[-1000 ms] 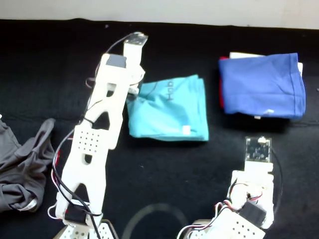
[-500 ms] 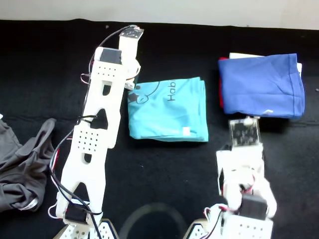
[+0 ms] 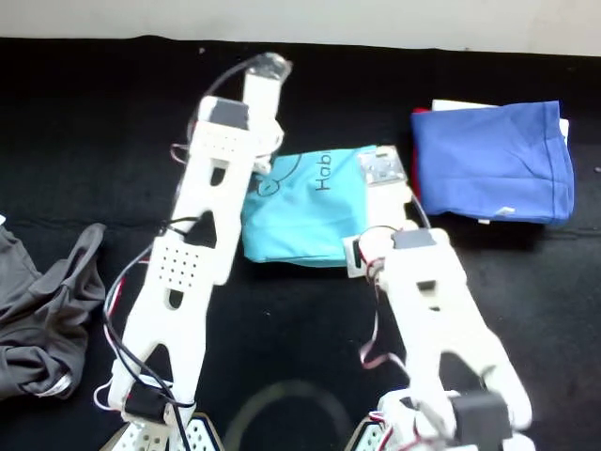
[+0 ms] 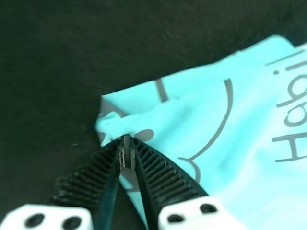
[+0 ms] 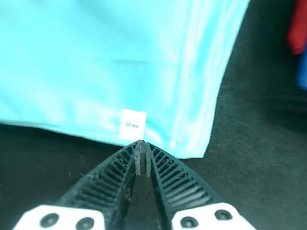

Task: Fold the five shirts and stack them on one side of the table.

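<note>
A folded turquoise shirt [image 3: 315, 207] lies flat mid-table. My left gripper [image 4: 125, 149] is at its far left corner, shut with bunched cloth pinched at its tips. My right gripper [image 5: 139, 147] is shut and holds nothing. It hovers at the shirt's [image 5: 105, 62] near right edge, just short of a small white label [image 5: 132, 124]. In the high view the left arm [image 3: 202, 235] runs up the shirt's left side and the right arm [image 3: 427, 291] covers its near right corner. A folded blue shirt [image 3: 493, 160] tops a stack at the far right.
A crumpled grey shirt [image 3: 47, 310] lies at the table's left edge. Red and white cloth [image 3: 419, 169] peeks from under the blue shirt. A black cloth [image 3: 94, 141] covers the table, with bare room at the far left.
The right arm swung from the front right up and left to the turquoise shirt's near right corner. The left arm shifted slightly right, and the shirt's lifted left part now lies flatter.
</note>
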